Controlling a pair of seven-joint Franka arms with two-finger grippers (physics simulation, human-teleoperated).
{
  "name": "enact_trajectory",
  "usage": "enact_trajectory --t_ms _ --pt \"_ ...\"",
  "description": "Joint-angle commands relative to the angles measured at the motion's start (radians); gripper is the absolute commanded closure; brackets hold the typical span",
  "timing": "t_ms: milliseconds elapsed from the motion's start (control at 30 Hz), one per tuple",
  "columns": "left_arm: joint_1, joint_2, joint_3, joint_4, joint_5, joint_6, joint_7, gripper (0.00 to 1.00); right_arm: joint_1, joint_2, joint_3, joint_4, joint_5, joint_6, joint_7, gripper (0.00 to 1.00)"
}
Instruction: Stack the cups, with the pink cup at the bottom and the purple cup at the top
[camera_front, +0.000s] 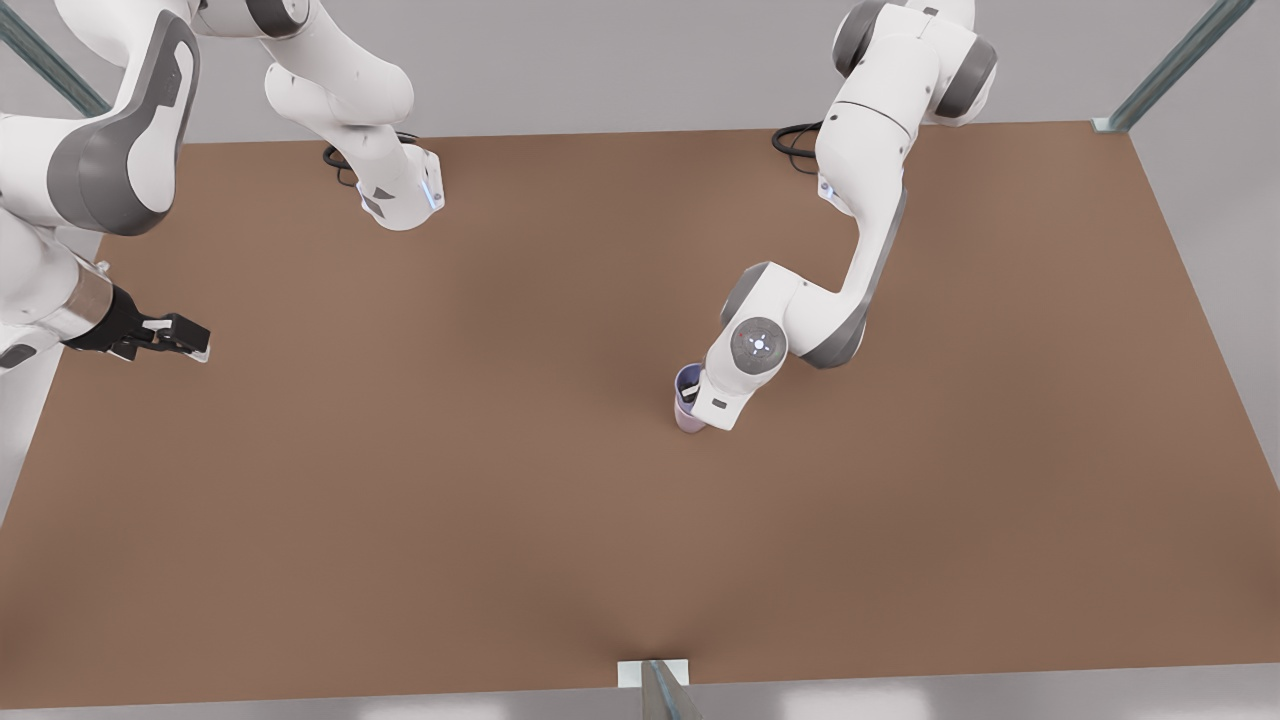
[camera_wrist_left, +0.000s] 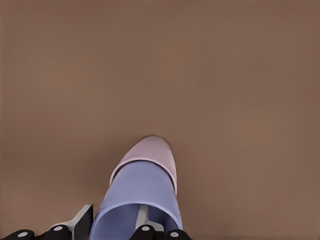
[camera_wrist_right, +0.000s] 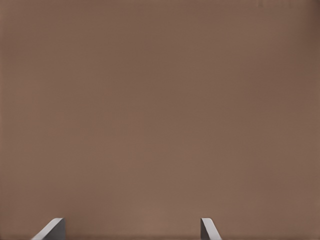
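Note:
The purple cup (camera_front: 685, 379) sits nested upright inside the pink cup (camera_front: 689, 421), right of the table's middle in the front view. The left wrist view shows the purple cup (camera_wrist_left: 137, 192) seated in the pink cup (camera_wrist_left: 150, 152), whose rim rings it. My left gripper (camera_front: 690, 395) is at the purple cup's rim. One finger (camera_wrist_left: 84, 221) is outside the wall and the other inside, apart and not pressing it. My right gripper (camera_front: 195, 338) waits open over the table's edge at the front view's left, and its fingertips (camera_wrist_right: 52, 229) hold nothing.
The brown table (camera_front: 400, 480) is bare around the stacked cups. Both arm bases (camera_front: 405, 195) stand at the far edge. A metal post bracket (camera_front: 655, 675) sits at the near edge.

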Motion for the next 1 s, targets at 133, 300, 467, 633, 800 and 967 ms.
enact_trajectory --t_ms 133,300,467,633,800,967 --pt "0.0 -0.01 0.0 0.029 0.009 -0.015 -0.04 0.0 0.0 -0.001 0.0 0.0 -0.001 0.0 -0.025 0.0" --pt "0.0 -0.015 0.001 0.069 0.015 -0.065 -0.046 0.0 0.001 0.0 0.0 0.0 -0.001 0.0 -0.025 0.0" --pt "0.005 -0.077 0.081 0.155 0.062 -0.258 0.178 0.0 0.0 0.0 0.0 0.004 -0.001 0.0 -0.025 0.0" --pt "0.005 -0.163 0.294 0.156 0.064 -0.31 0.643 0.0 -0.002 -0.001 0.0 0.004 0.0 0.0 -0.025 0.0" --pt "0.282 -0.269 0.08 0.198 0.2 -0.423 0.865 0.0 0.0 -0.001 0.0 0.004 -0.001 0.0 -0.025 0.0" --pt "0.48 -0.343 -0.141 0.201 0.259 -0.453 0.971 0.0 0.0 -0.001 0.0 0.004 0.0 0.0 -0.025 0.0"
